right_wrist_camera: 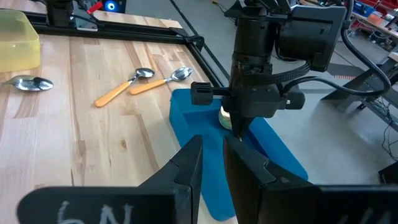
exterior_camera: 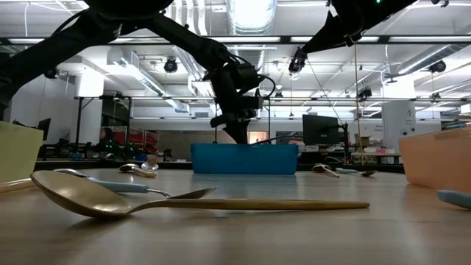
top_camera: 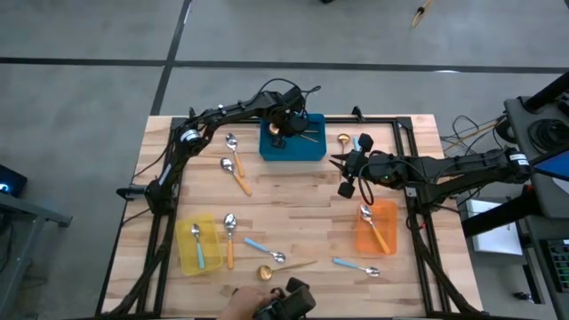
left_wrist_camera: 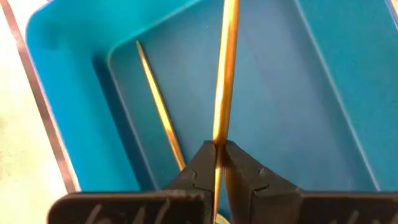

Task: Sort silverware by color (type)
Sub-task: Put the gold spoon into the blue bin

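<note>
My left gripper [top_camera: 278, 133] hangs over the blue bin [top_camera: 292, 142] at the table's far edge, shut on an all-gold spoon [left_wrist_camera: 225, 74]. A second gold spoon [left_wrist_camera: 158, 106] lies on the bin's floor. My right gripper [right_wrist_camera: 212, 140] hovers just right of the blue bin, empty, its fingers a narrow gap apart. Loose on the table lie orange-handled spoons [top_camera: 238, 173], blue-handled spoons [top_camera: 265, 249] and gold spoons [top_camera: 343, 140]. One gold spoon lies closest in the low view [exterior_camera: 184, 204]. My left gripper pinches the gold spoon's thin handle [left_wrist_camera: 219, 138] between its two fingertips, close to the bowl [right_wrist_camera: 225, 118]. The fingers come from above, pointing down, and lie across the handle. The handle reaches out over the bin's floor. I cannot tell whether its free end touches the bin.
A yellow bin [top_camera: 197, 242] at the near left holds a blue-handled spoon. An orange bin [top_camera: 377, 227] at the right holds an orange-handled spoon. A person's hand [top_camera: 240, 307] and a dark object show at the table's near edge. Bare wood lies at the table's middle.
</note>
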You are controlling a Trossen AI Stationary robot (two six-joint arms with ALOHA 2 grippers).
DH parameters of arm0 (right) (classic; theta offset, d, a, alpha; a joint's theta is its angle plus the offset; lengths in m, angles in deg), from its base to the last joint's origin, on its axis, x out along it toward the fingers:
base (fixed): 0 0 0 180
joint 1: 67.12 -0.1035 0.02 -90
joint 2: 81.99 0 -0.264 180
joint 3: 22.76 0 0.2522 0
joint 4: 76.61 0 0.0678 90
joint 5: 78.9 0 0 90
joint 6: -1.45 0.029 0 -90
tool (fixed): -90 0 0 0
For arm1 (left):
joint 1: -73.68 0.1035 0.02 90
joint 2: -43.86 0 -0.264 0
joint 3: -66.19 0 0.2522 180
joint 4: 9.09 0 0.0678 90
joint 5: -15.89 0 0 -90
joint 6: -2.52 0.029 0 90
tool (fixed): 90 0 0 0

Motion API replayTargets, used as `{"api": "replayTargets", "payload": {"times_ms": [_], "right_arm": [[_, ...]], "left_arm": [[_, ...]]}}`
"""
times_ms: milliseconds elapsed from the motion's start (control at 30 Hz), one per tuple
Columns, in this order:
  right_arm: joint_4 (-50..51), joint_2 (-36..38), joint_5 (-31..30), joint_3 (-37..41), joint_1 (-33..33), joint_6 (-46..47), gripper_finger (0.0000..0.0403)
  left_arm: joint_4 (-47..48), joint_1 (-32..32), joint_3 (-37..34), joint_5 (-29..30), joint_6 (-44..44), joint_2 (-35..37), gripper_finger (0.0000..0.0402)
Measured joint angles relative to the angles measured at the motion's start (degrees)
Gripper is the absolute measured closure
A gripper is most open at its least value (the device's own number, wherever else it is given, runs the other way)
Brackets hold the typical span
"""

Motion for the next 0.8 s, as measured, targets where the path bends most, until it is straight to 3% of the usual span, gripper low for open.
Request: {"api": "replayTargets", "payload": {"times_ms": [800], "right_arm": [[0.0, 0.0, 0.0, 0.0, 0.0, 0.0, 0.0347]], "left_arm": [[0.5, 0.0, -3.7, 0.1, -0.2, 0.0, 0.0401]]}}
